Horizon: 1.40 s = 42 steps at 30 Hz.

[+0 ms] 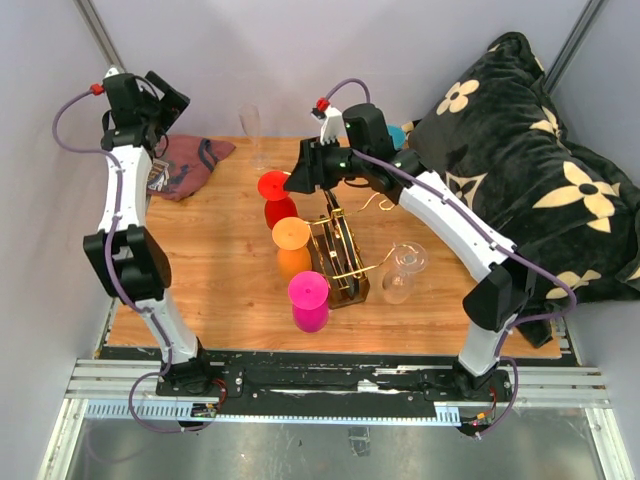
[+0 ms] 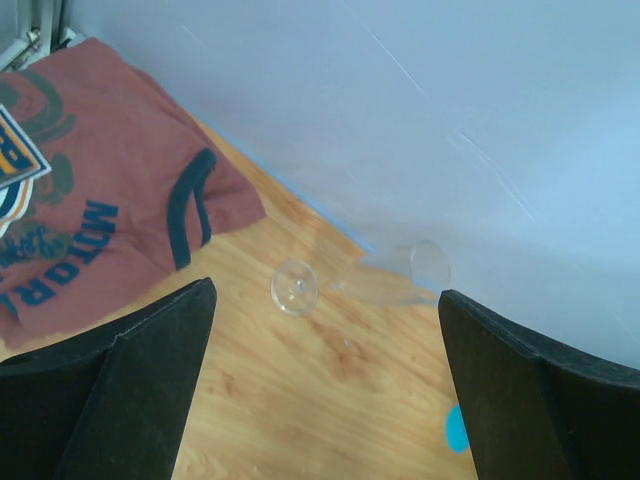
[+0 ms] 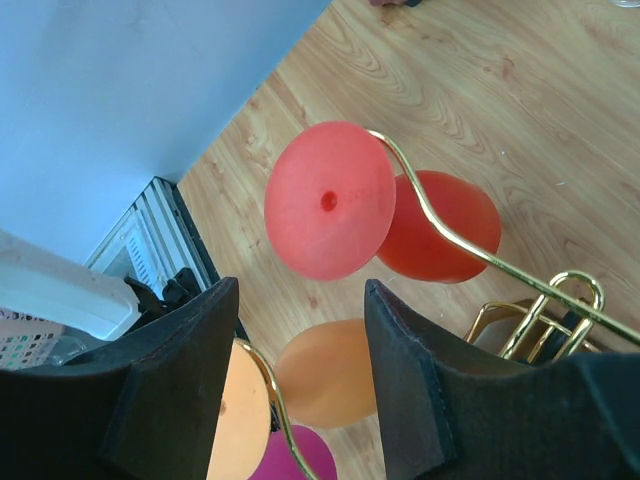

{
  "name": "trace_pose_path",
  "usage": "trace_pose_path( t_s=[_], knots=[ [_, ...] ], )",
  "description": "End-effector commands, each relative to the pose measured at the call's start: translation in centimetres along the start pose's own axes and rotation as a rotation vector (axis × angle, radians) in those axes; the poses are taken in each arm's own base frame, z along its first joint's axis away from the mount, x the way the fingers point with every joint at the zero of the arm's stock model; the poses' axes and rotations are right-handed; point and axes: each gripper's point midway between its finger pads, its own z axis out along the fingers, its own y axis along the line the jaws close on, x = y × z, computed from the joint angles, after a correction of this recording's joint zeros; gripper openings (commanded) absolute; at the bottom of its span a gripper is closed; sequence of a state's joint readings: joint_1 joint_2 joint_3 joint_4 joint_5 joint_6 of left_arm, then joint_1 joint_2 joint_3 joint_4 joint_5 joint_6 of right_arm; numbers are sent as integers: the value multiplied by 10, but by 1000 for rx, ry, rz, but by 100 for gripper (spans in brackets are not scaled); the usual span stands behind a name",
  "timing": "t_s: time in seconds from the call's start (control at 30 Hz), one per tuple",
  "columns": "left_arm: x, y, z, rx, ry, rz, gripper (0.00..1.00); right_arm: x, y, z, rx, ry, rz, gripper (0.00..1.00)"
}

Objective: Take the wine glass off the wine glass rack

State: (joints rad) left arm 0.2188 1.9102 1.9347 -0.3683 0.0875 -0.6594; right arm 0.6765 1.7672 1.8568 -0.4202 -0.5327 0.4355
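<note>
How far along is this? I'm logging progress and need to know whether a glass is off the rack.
Done: a clear glass is off the rack; the red glass, orange glass and pink glass all hang on the rack. In hand: the right tool is open, lined up on the red glass's foot, not gripping. To do: close, slide it off the wire arm, set it down.

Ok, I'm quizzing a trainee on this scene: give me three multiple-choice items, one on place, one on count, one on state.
1. What lies at the table's far-left corner? A. a shirt B. a bottle C. a plate
2. How many coloured glasses hang on the rack? A. two B. three C. five
3. The right tool is: A. open B. shut on a glass C. out of view
Answers: 1 A, the shirt lies there; 2 B, red glass, orange glass, pink glass; 3 A, its fingers stand apart.
</note>
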Motion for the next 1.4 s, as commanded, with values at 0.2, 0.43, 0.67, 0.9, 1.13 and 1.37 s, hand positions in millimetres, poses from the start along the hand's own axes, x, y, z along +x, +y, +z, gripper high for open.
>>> trace_pose_path(
  t_s=[0.2, 0.43, 0.67, 0.9, 1.13, 1.37],
  knots=[
    [33, -26, -75, 107, 88, -13, 100, -16, -12, 14, 35, -7, 11, 53],
    [34, -42, -118, 194, 67, -23, 100, -8, -24, 24, 61, 22, 11, 51],
    [30, -49, -144, 226, 39, -9, 100, -3, -23, 33, 28, 45, 19, 44],
    [35, -47, -148, 231, 48, -6, 100, -4, -11, 33, -44, 41, 24, 26],
    [41, -43, -148, 226, 65, -4, 100, -6, -1, 28, -103, 24, 59, 5],
    [43, -44, -154, 235, 68, 2, 100, -15, -9, 16, -110, -31, 84, 1]
  ],
)
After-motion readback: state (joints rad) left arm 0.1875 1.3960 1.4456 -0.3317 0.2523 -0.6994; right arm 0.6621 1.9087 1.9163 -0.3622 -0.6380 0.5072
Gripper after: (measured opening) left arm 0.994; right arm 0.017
